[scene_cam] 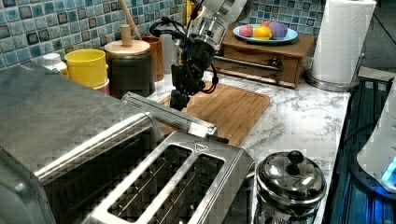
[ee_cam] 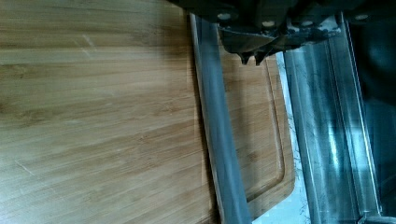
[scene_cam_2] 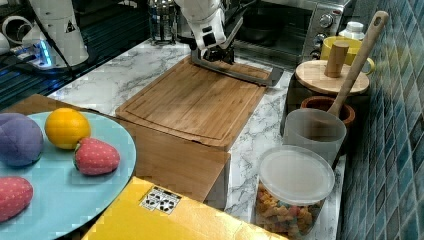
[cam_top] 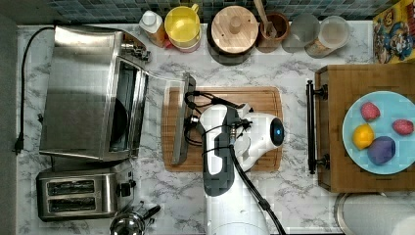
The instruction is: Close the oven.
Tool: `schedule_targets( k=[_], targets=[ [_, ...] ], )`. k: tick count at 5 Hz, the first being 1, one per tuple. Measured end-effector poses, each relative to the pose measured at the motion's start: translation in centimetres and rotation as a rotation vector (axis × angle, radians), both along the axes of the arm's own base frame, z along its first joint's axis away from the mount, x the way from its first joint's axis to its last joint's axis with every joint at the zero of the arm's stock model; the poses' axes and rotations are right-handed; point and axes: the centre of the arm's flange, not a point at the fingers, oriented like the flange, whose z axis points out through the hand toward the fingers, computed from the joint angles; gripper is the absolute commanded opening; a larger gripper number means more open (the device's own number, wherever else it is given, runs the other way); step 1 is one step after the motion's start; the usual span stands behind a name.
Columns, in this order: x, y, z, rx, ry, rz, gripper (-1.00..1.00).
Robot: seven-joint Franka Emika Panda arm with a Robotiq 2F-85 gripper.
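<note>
One boxy stainless-steel toaster oven (cam_top: 83,93) on marble counter (cam_top: 293,191) at the top view's left, glass door down over bamboo cutting board (cam_top: 254,100), black tool (scene_cam: 180,99) at its bar handle (cam_top: 182,120), finger opening cannot tell.

Thing: oven (cam_top: 80,93), a large boxy stainless-steel toaster oven.
Place: on the marble desk (cam_top: 293,73) at the top view's left, its back toward that view's left edge.
Door: glass-paned door (cam_top: 164,98) hinged at the bottom and swung down open, lying roughly flat and reaching out over the left edge of the wooden cutting board (cam_top: 254,105) in the top view.
Handle: metal bar handle (cam_top: 183,120) along the door's free edge, lying above the board.
Inside: dark open cavity (cam_top: 122,112), facing the top view's right.
Knobs: round knobs (scene_cam_2: 322,30) in a column on the front panel, seen in the right view.
Cord: black cord (cam_top: 22,88) running along the top view's left edge.
</note>
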Motion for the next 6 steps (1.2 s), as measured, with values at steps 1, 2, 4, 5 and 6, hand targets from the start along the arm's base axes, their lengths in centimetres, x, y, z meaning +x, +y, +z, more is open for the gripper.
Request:
schedule_targets(
  k=[1, 2, 4, 5, 6],
  targets=[
    [0.0, 0.1, 0.2, -0.001, 0.006, -0.012, -1.0],
    [0.1, 0.4, 0.9, -0.002, 0.038, -0.044, -1.0],
    [1.1, 2.7, 4.6, -0.081, 0.097, -0.066, -1.0],
    [2.3, 4.6, 7.1, -0.132, 0.1, -0.013, -1.0],
    [3.6, 6.3, 8.9, -0.147, 0.102, -0.004, -1.0]
  ],
)
